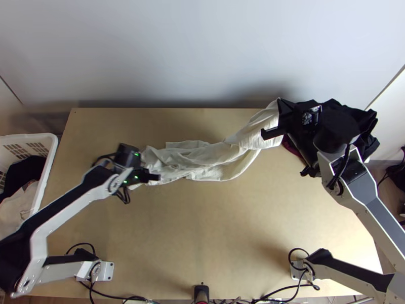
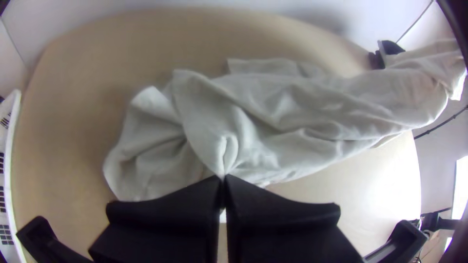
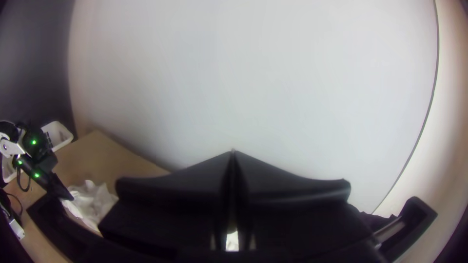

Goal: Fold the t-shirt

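Closest in, black cables (image 1: pixel 124 297) are curling loosely along the near edge of the light wooden bench (image 1: pixel 202 228). Smooth, flat wood is spreading between the arms' bases and the cloth, giving broad room there. Over toward the left, the left arm's wide black claw (image 1: pixel 144 167) is pressing its fingers together on a small puckered fold of the cream-white t-shirt (image 1: pixel 202 162). That soft, thin shirt is lying bunched and stretched lengthwise across the bench's middle, its ridges running like loose rope, with a crumpled flap spreading beside the left claw. Its other end is rising, smoother and tauter, toward the right arm's wide black claw (image 1: pixel 281 119), which is pinching it between closed fingers. Beyond the shirt, a narrower strip of wood is running to the bench's straight far edge. Near the far right corner, a rumpled heap of black cloth (image 1: pixel 367 126) is sitting partly behind the right arm. Off the left edge, a white plastic basket (image 1: pixel 50 157) with slotted sides is holding dark and pale cloths. Farthest back, a plain pale wall (image 1: pixel 202 50) is standing.
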